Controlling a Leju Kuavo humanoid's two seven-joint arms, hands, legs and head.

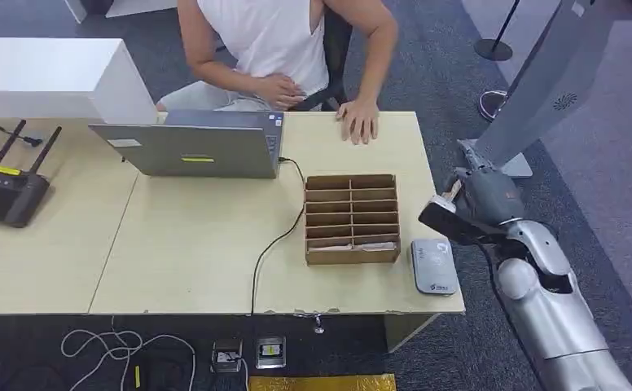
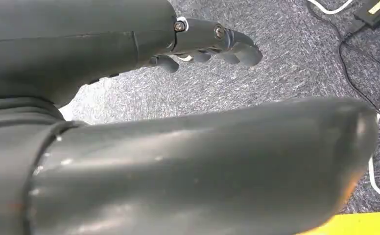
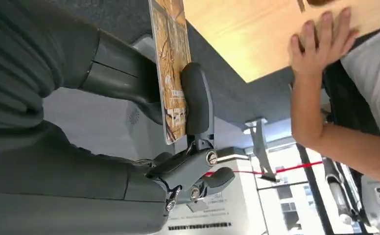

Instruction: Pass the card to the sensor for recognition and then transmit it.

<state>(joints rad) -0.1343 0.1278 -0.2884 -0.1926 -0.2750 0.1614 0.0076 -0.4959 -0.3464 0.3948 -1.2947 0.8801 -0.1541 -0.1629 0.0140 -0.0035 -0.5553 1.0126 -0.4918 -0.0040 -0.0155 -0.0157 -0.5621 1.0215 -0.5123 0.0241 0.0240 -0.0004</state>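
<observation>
The right hand [image 1: 459, 213] pinches the card [image 3: 171, 68] between thumb and fingers, holding it just off the table's [image 1: 199, 244] right edge, near the grey sensor [image 1: 434, 265] but not yet over it. The scanning step looks only begun: next the card must come flat above the sensor, then go to the seated person [image 1: 264, 41]. The left hand [image 2: 212, 46] hangs over the carpet, fingers nearly straight, holding nothing.
</observation>
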